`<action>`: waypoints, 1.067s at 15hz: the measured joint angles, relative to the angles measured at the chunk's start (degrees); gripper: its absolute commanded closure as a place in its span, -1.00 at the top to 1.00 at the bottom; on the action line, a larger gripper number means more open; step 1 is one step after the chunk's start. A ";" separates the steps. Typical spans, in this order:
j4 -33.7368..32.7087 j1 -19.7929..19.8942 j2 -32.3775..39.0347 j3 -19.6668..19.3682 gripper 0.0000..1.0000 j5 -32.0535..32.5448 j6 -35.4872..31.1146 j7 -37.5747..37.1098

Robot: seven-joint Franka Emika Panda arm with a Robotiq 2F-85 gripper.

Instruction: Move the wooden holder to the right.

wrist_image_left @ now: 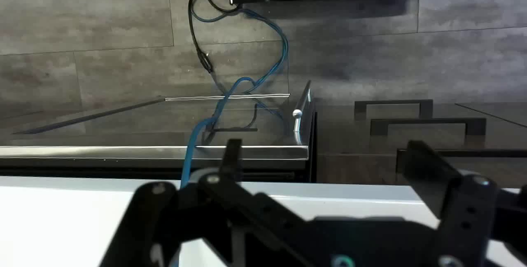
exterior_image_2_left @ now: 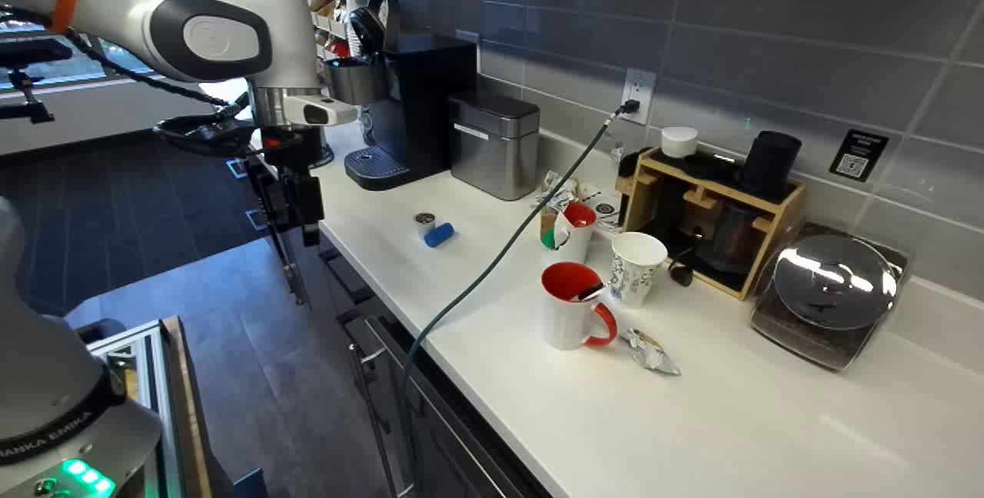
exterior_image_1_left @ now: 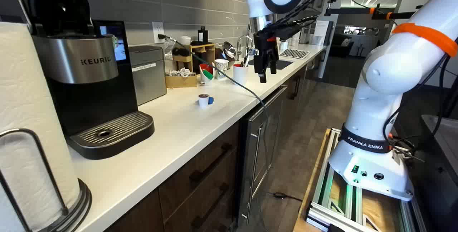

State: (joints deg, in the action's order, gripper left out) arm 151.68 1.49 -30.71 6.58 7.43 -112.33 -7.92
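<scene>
The wooden holder (exterior_image_1_left: 181, 81) is a low tan box on the counter by the back wall, filled with small packets. It stands beside the steel bin. In an exterior view it is mostly hidden behind a red-and-white cup, and only a small brown part of the holder (exterior_image_2_left: 547, 220) shows. My gripper (exterior_image_1_left: 268, 73) hangs pointing down in the air near the counter's front edge, well apart from the holder. The gripper also shows in an exterior view (exterior_image_2_left: 304, 267). In the wrist view the gripper's fingers (wrist_image_left: 325, 146) are wide apart with nothing between them. The holder is out of the wrist view.
A taller wooden shelf (exterior_image_2_left: 715, 214), paper cup (exterior_image_2_left: 636, 263), red-handled mug (exterior_image_2_left: 567, 317) and scale (exterior_image_2_left: 834, 290) stand on the counter. Coffee pods (exterior_image_1_left: 204, 101) lie before the holder. A cable (exterior_image_2_left: 500, 256) crosses the counter. The Keurig machine (exterior_image_1_left: 82, 60) and steel bin (exterior_image_1_left: 148, 74) stand beyond.
</scene>
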 measured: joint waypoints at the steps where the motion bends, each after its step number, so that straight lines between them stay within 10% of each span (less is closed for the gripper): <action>1: 0.00 0.00 0.00 0.00 1.00 0.00 0.00 0.00; 12: 0.00 -0.06 0.00 -0.08 1.00 0.00 0.00 0.00; 16: -1.42 -0.07 3.95 -0.21 1.00 -1.06 -15.34 -4.37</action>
State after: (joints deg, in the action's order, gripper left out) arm 150.26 1.41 -26.76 6.37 6.37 -127.66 -12.29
